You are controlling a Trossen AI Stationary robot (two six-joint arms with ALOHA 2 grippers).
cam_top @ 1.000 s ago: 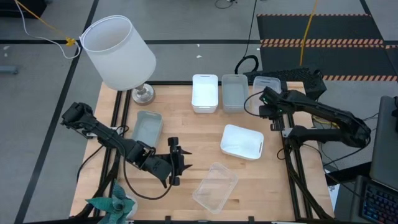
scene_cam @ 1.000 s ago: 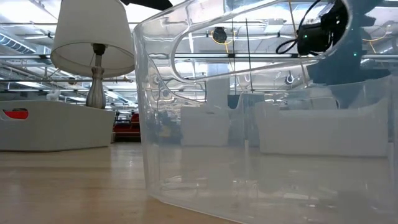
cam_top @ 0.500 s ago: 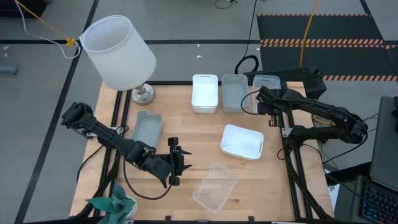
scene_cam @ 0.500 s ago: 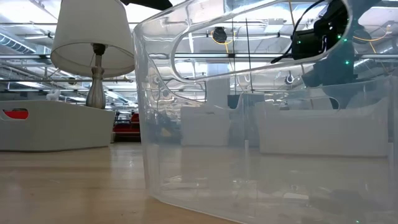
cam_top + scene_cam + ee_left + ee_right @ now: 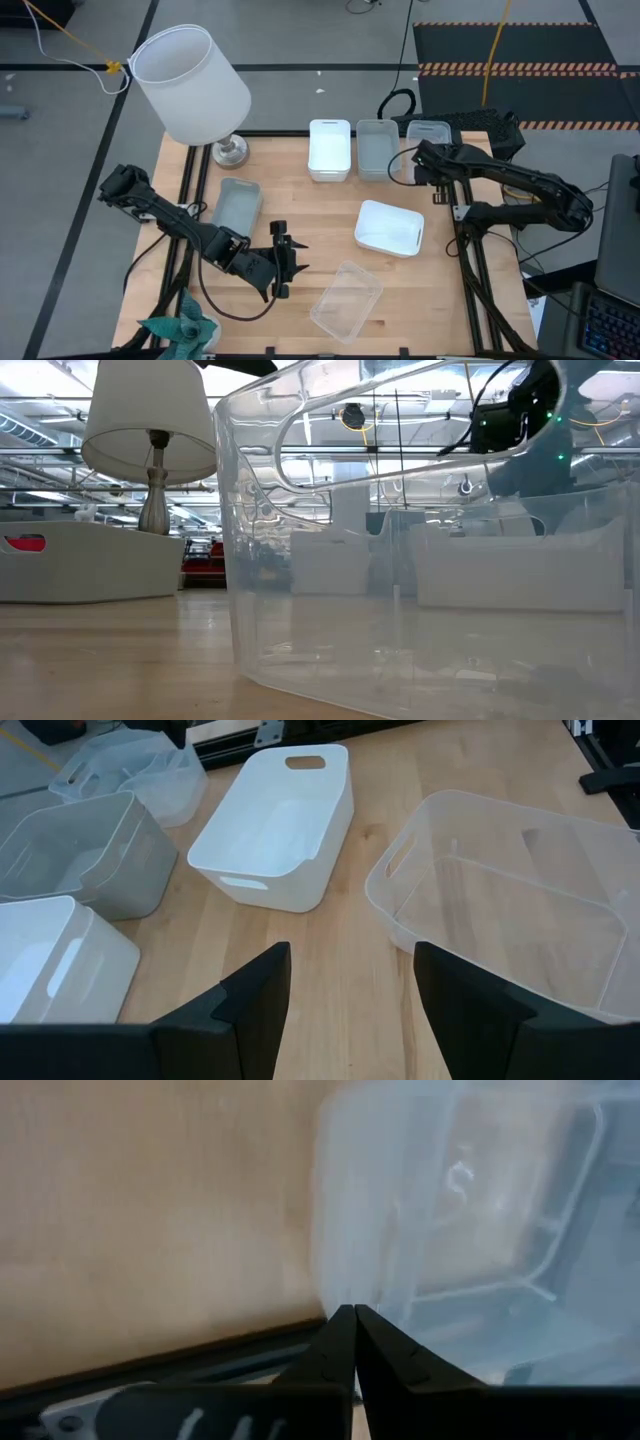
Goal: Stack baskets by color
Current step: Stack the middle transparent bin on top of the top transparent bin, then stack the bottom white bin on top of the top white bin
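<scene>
Two white baskets (image 5: 329,149) (image 5: 389,227), two grey baskets (image 5: 376,148) (image 5: 237,203) and two clear baskets (image 5: 347,299) (image 5: 430,131) are seen on the light wooden table (image 5: 300,215). The lampshade (image 5: 190,84) is white. Orange and black stripes are shown on the floor mat (image 5: 505,68).

White basket (image 5: 272,832) beside clear basket (image 5: 510,900)

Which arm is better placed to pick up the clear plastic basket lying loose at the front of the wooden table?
Left, probably. The left gripper is open just beside the loose clear plastic basket, which faces its fingers in the left wrist view. The right gripper is shut at the far clear basket.
</scene>
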